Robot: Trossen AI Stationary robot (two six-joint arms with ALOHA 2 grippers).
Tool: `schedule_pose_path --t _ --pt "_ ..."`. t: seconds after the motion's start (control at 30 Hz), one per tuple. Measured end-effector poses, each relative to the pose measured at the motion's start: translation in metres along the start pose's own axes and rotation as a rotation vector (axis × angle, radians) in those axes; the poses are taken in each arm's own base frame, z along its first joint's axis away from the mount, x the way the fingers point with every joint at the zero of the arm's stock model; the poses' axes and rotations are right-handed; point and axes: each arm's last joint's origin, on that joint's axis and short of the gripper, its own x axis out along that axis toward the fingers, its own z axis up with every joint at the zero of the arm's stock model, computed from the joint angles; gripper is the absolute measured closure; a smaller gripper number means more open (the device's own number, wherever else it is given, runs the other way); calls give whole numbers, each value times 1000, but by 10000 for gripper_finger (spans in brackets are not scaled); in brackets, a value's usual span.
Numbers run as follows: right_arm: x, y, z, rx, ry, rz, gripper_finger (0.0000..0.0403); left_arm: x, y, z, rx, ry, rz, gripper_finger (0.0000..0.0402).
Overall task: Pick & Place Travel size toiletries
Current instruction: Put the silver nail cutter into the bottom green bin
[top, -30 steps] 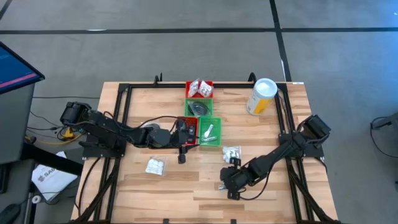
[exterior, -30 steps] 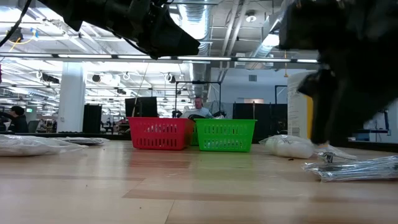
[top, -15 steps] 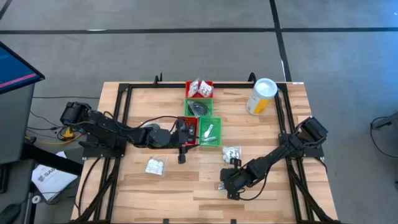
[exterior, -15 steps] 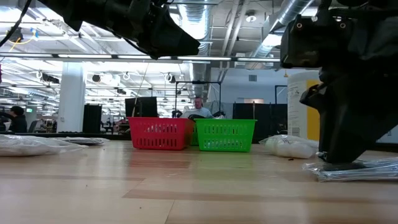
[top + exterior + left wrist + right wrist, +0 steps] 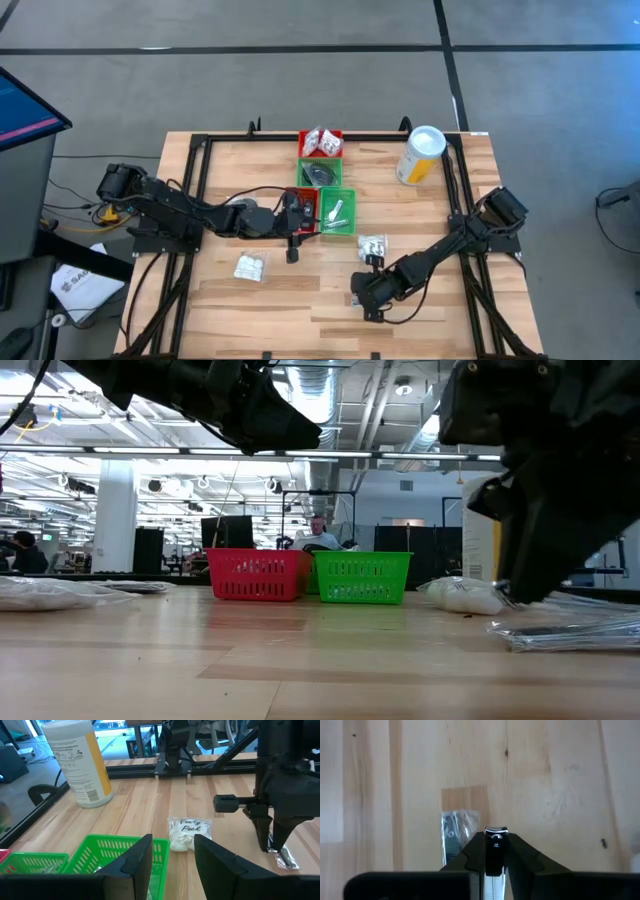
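Observation:
A clear crinkly packet [image 5: 454,837] with a dark item inside lies on the wood at the table's near right, also in the low view [image 5: 570,630]. My right gripper [image 5: 364,298] stands over it, pointing down, fingers shut. The "Vanity Pack" sachet [image 5: 189,832] lies flat just beyond it [image 5: 372,245]. Another white sachet [image 5: 250,267] lies left of centre. My left gripper [image 5: 172,855] is open and hovers over the near red tray [image 5: 337,212], holding nothing. My right gripper [image 5: 495,834] comes from above, pointing down, and its shut fingers pinch a narrow strip with a bright end [image 5: 495,831]. It looks like a nail clipper, but I cannot tell for sure. The packet lies on the table beside the fingers.
Red and green trays [image 5: 320,172] stand in a row at the table's middle, some with items inside. A tall yellow canister with a white lid [image 5: 420,155] stands at the far right. A black frame rail [image 5: 210,767] edges the table. Bare wood lies along the near edge.
My right gripper dropped onto the packet, then rose a little and tipped. The packet has stayed on the table. My left arm has kept still.

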Motion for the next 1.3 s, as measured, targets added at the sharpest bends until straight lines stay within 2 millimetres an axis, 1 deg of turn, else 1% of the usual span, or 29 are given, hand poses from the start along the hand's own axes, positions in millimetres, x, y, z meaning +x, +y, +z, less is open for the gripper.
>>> schedule_pose_path --t 0.17,0.3,0.5,0.63,0.83,1.0,1.17,1.3 --pt "-9 0 13 -46 20 -23 361 0 0 0 0 0 0 266" --pt "-15 -3 27 -91 14 -31 361 0 0 0 0 0 0 266" --pt "-23 -11 46 -149 -1 -63 361 0 0 0 0 0 0 266" --pt "-26 -20 54 -183 6 -113 361 0 0 0 0 0 0 266" --pt "-35 -41 66 -210 -18 -159 361 0 0 0 0 0 0 266" --pt "-47 -60 75 -213 -29 -180 361 0 0 0 0 0 0 266" --pt "-53 -86 85 -209 -36 -213 361 0 0 0 1 0 0 266" --pt "-52 -109 92 -192 -33 -246 361 0 0 0 1 1 0 266"
